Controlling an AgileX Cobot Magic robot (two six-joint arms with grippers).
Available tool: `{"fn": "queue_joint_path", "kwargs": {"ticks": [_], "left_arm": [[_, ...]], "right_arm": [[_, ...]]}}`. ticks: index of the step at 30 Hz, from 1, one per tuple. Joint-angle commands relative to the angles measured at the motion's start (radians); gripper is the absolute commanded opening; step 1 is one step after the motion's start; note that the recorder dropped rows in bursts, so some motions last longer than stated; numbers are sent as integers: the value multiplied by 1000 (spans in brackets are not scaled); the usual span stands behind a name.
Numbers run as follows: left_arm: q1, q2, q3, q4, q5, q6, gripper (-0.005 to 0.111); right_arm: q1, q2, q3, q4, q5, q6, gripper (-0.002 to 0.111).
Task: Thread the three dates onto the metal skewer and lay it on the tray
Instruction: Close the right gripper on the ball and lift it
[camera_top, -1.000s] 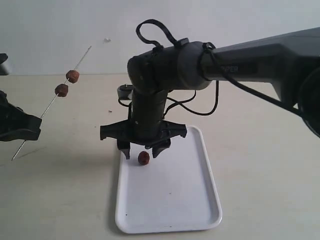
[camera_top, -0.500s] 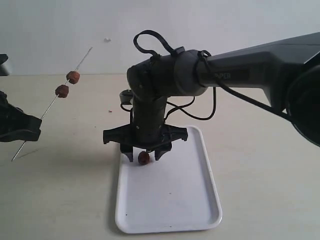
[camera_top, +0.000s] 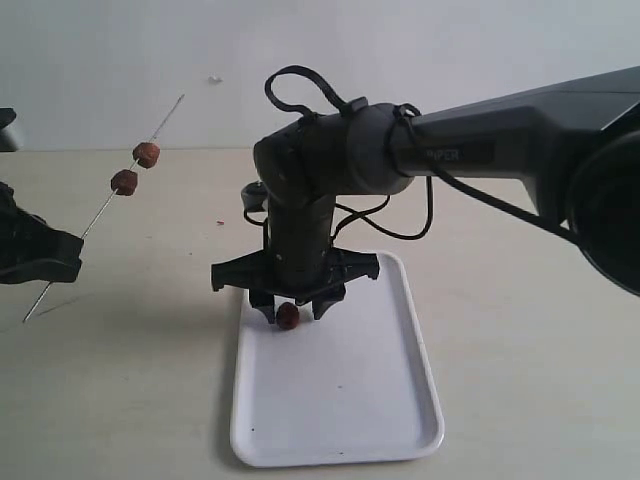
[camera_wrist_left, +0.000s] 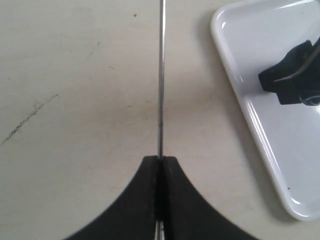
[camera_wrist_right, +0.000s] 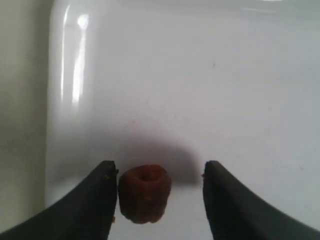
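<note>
At the left, my left gripper (camera_top: 55, 262) is shut on the metal skewer (camera_top: 100, 210), which slants up to the right. Two dates (camera_top: 146, 153) (camera_top: 124, 181) are threaded on its upper part. In the left wrist view the skewer (camera_wrist_left: 160, 80) runs straight out from the closed gripper (camera_wrist_left: 160, 161). A third date (camera_top: 288, 316) lies on the white tray (camera_top: 340, 400) near its far left corner. My right gripper (camera_top: 293, 310) stands open over it, jaws on either side. In the right wrist view the date (camera_wrist_right: 145, 193) sits against one finger (camera_wrist_right: 102, 195), with a gap to the other finger.
The tray (camera_wrist_left: 260, 100) shows in the left wrist view with part of the right gripper above it. A black cable loops over the right arm (camera_top: 330, 150). A pale table (camera_top: 520, 330) surrounds the tray, with a plain wall behind.
My right gripper has come down onto the tray around the date and its jaws have narrowed a little. The left gripper and skewer have stayed still.
</note>
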Motion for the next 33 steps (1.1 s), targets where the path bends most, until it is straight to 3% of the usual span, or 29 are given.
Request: {"fn": "queue_joint_path", "kwargs": {"ticks": [1, 9, 19, 25, 33], "left_arm": [[5, -9, 2, -12, -2, -3, 0], [5, -9, 2, -12, 2, -3, 0], [5, -9, 2, -12, 2, -3, 0], [5, -9, 2, -16, 2, -3, 0], [5, -9, 2, -16, 2, -3, 0]], "right_arm": [[-1, 13, -6, -9, 4, 2, 51], [-1, 17, -6, -7, 10, 2, 50], [-1, 17, -6, 4, 8, 2, 25], [-1, 0, -6, 12, 3, 57, 24], [-1, -107, -6, -132, 7, 187, 24]]}}
